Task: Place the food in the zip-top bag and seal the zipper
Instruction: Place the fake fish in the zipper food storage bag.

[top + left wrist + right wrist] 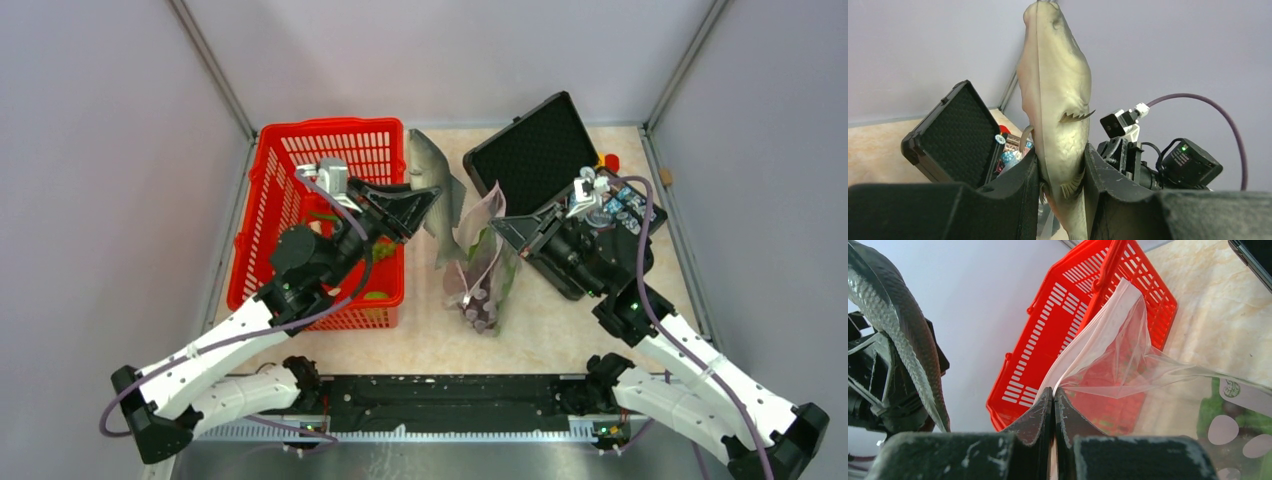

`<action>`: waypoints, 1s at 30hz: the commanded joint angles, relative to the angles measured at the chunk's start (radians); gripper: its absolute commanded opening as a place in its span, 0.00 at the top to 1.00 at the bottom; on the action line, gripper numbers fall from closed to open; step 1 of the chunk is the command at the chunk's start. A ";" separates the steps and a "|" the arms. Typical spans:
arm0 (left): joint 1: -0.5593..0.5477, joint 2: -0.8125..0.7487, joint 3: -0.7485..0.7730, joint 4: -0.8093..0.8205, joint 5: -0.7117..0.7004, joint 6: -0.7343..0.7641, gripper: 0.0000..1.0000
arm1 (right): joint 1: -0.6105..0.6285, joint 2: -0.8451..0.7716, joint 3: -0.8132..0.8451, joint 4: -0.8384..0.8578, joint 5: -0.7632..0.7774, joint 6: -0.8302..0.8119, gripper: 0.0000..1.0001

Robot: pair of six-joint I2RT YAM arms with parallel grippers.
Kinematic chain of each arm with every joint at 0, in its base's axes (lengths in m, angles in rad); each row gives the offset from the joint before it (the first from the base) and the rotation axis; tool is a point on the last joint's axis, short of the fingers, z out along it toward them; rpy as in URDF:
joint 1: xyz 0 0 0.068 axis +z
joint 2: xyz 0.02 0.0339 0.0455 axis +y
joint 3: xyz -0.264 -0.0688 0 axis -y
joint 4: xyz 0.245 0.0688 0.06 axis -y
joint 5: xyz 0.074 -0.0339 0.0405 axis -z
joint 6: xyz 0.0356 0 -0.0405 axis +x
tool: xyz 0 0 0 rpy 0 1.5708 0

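Fingers [1020,200] of the left gripper [1060,167] clamp the grey fish [1055,90] around its body and hold it clear of the table [560,330], between the red basket [330,125] and the zip-top bag [485,260]. The right gripper [1053,395] has its jaws pressed together on the bag's mouth edge, pinching the pale pink zipper [1088,335] and holding the clear bag up near the middle of the table. Dark purple and green shapes are printed on it. The step in hand appears to be loading the fish, with the sealing not yet begun. The next move calls for swinging the fish over the mouth and lowering it endwise. The mouth is lifted at only one point and looks narrow, so the long body could catch on the loose lip. Along the left edge, the basket seems to hold at least one green item [376,295] yet to be moved. At the far right corner an open black case [535,150] lies apart from the work.
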 commanded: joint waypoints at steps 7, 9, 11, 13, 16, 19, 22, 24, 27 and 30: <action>-0.205 0.149 0.085 0.065 -0.412 0.212 0.73 | 0.089 0.033 0.046 0.037 0.138 -0.052 1.00; -0.230 0.179 0.086 0.086 -0.461 0.255 0.73 | 0.110 0.031 0.051 0.035 0.169 -0.064 1.00; -0.247 0.201 0.089 0.088 -0.494 0.284 0.73 | 0.130 0.027 0.053 0.035 0.199 -0.078 1.00; -0.268 0.212 0.078 0.104 -0.540 0.337 0.73 | 0.138 0.018 0.053 0.033 0.217 -0.087 1.00; -0.288 0.213 0.050 0.125 -0.600 0.404 0.73 | 0.141 -0.004 0.044 0.037 0.238 -0.093 1.00; -0.300 0.212 0.044 0.102 -0.615 0.442 0.72 | 0.141 -0.022 0.040 0.037 0.249 -0.100 1.00; -0.312 0.221 0.053 0.056 -0.623 0.458 0.72 | 0.141 -0.030 0.040 0.033 0.251 -0.100 1.00; -0.315 0.227 0.061 0.023 -0.599 0.469 0.71 | 0.140 -0.034 0.040 0.034 0.244 -0.098 1.00; -0.332 0.244 0.080 -0.027 -0.558 0.519 0.69 | 0.140 -0.042 0.040 0.035 0.239 -0.094 1.00; -0.350 0.246 0.075 -0.049 -0.514 0.572 0.67 | 0.141 -0.053 0.038 0.025 0.258 -0.094 1.00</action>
